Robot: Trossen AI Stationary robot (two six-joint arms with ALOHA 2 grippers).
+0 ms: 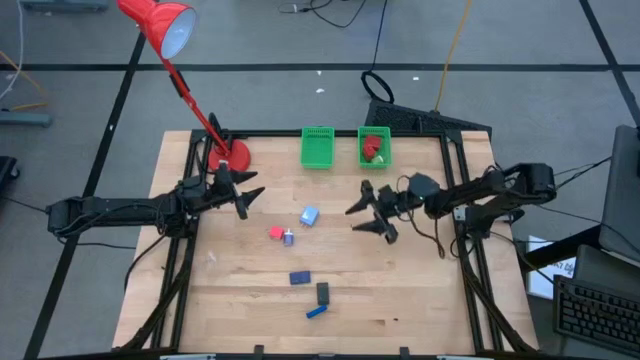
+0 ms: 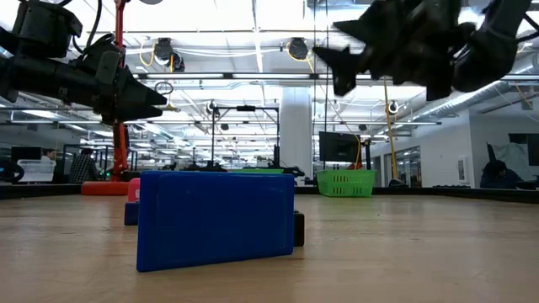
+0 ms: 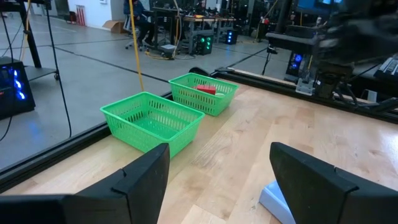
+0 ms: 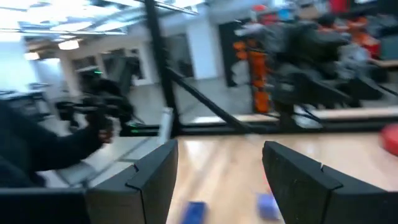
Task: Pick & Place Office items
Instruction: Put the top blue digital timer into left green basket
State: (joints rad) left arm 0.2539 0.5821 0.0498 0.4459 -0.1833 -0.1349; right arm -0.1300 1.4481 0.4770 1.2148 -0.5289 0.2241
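Observation:
Small office items lie on the wooden table: a pale blue cube (image 1: 309, 215), a red block (image 1: 276, 233) beside a small silver-purple bit (image 1: 288, 237), a dark blue oblong (image 1: 300, 278), a black oblong (image 1: 323, 292) and a bright blue piece (image 1: 316, 311). A red item (image 1: 373, 147) lies in the right green basket (image 1: 384, 158). My left gripper (image 1: 250, 197) is open and empty, left of the cube, which shows at its fingertip in the left wrist view (image 3: 277, 200). My right gripper (image 1: 367, 213) is open and empty, right of the cube, above the table.
Two green mesh baskets stand at the far edge, the left one (image 1: 317, 147) with nothing showing in it. A red desk lamp (image 1: 160, 25) stands on its base (image 1: 230, 155) at the far left. In the low view the bright blue piece (image 2: 215, 219) stands close to the camera.

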